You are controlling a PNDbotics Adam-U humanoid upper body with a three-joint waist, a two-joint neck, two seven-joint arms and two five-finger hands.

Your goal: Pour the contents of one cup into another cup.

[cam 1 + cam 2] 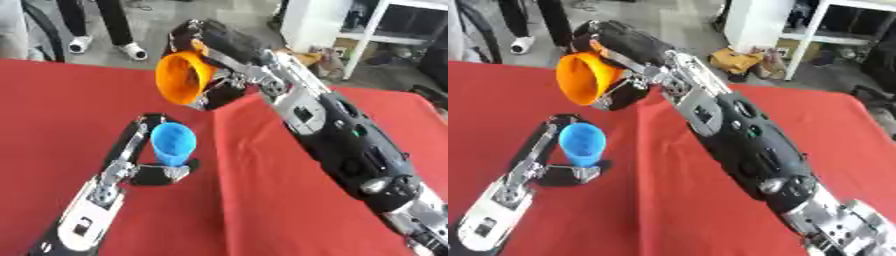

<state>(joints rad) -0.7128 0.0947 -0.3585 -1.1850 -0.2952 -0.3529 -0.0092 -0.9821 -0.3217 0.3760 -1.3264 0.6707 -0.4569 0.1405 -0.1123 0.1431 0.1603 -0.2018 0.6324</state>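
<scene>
The right hand (pixel 219 45) is curling its fingers round an orange cup (pixel 184 77), holding it in the air above the red table (pixel 289 200) with the arm reaching in from the lower right. The cup is lying tipped well over, its long axis running roughly level and its wide mouth facing the left and slightly toward the camera, so that the inside wall is showing; nothing can be made out inside it. The left hand (pixel 579 170) is gripping a blue cup (pixel 584 145) low on its body, with fingers wrapping behind and beneath it. The blue cup is held upright in the air above the table, mouth up, below and slightly left of the orange cup's mouth, the two cups apart. The right eye view is showing the blue cup's open rim and the silver parts of the left hand under it more clearly, while the left eye view is showing more of the left forearm (pixel 87 210) running toward the lower left corner.
</scene>
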